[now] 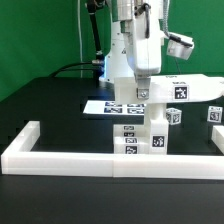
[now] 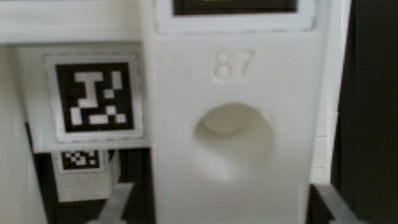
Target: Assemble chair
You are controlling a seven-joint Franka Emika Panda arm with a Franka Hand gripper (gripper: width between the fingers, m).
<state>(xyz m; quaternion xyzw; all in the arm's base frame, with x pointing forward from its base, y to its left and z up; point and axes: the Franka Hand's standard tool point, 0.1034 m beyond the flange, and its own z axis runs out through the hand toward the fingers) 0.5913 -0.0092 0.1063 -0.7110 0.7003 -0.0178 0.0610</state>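
Gripper [image 1: 142, 93]: centre of frame, set at the end of a tagged white slab [image 1: 178, 90] toward the exterior view's left. Fingers are part open; its grasp cannot be told.
Slab: level atop upright chair parts [image 1: 143, 135], lower centre, probably for seating there.
Marker board [image 1: 108, 107]: behind.
Border rail [image 1: 60, 158]: lower frame.

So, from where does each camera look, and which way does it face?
Exterior view: off the arm, beyond the rail, facing the chair parts on the table; arm and gripper show.
Wrist view: on the wrist, very close to a white part marked 87 and a tag beside it; both fingers show at the bottom edge.
Shared: probably the tagged white parts under the gripper; the exact match I cannot tell.
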